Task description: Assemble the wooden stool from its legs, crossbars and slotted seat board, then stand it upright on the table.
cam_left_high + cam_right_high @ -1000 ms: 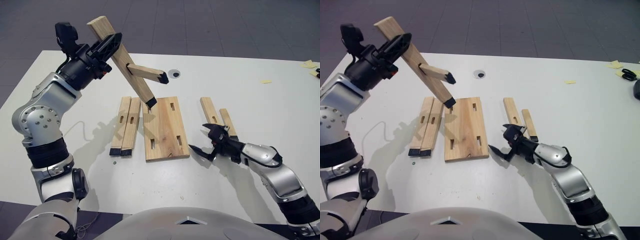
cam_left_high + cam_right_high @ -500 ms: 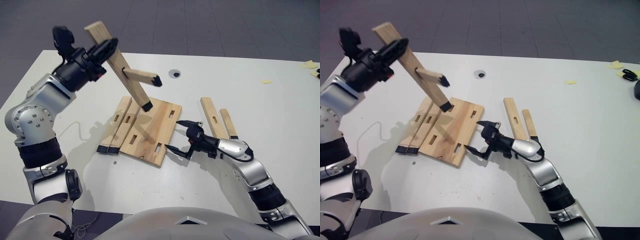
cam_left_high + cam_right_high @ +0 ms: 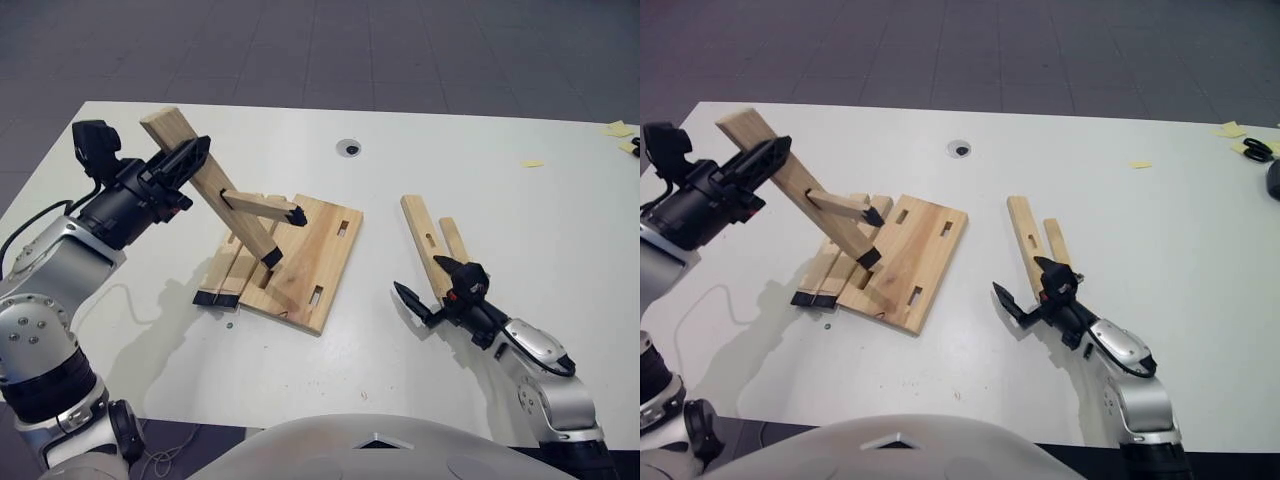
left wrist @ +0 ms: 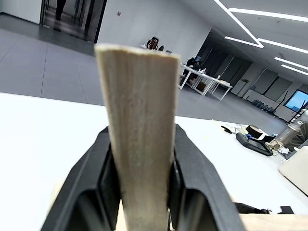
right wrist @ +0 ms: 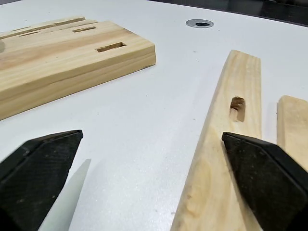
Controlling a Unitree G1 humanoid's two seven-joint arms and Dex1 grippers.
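My left gripper is shut on a wooden leg that slants over the table, and the leg sits clamped between the jaws. A short crossbar sticks out of the leg. The leg's black-capped lower end is down at the slotted seat board. The board lies rotated, its left edge against two loose legs. My right gripper is open and low over the table, beside another loose leg and a crossbar. The seat board lies beyond the open fingers.
A round cable hole sits at the table's back middle. Small yellow notes lie at the back right, and a dark object is at the right edge. Bare tabletop stretches along the front.
The left arm lowered the leg with its crossbar down to the seat board. The board got turned and pushed left against the two legs. The right gripper then drew back right, away from the board.
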